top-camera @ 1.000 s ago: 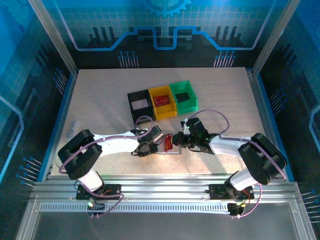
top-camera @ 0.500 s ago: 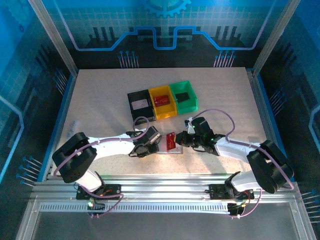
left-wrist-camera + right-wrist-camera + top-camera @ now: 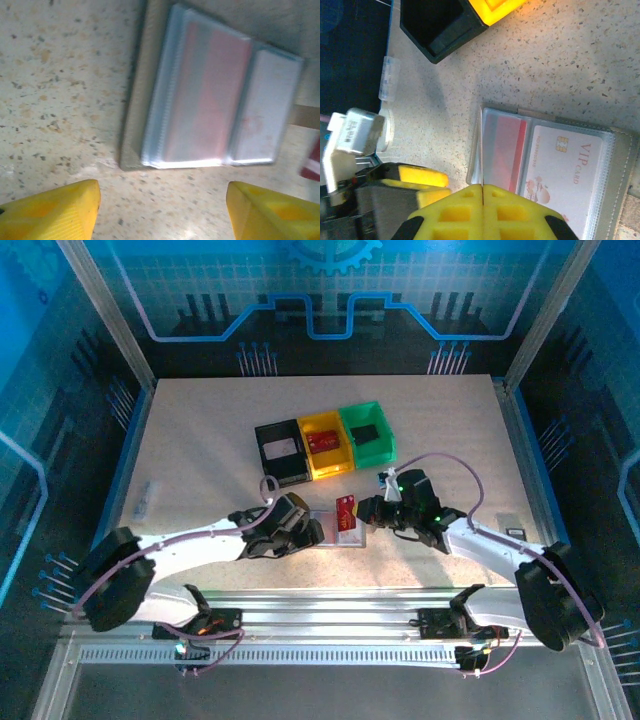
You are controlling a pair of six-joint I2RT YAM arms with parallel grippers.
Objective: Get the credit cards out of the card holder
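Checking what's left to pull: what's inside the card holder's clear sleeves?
In the card holder, the top sleeves show a reddish-pink card and a whitish VIP card; whatever lies beneath them is covered.

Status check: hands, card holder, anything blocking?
Left hand open, beside card holder. Right hand shut on red credit card, out of the holder. Second red card and VIP card in sleeves. Nothing blocking.

My pale speckled table [image 3: 200,430] carries three bins touching in a row at its middle: a black bin [image 3: 261,452] on the left, a yellow bin [image 3: 334,469], and a green bin [image 3: 380,455] on the right. Nearer me, the grey card holder [image 3: 335,537] lies open and flat. A small clear piece [image 3: 146,498] lies by the left edge.
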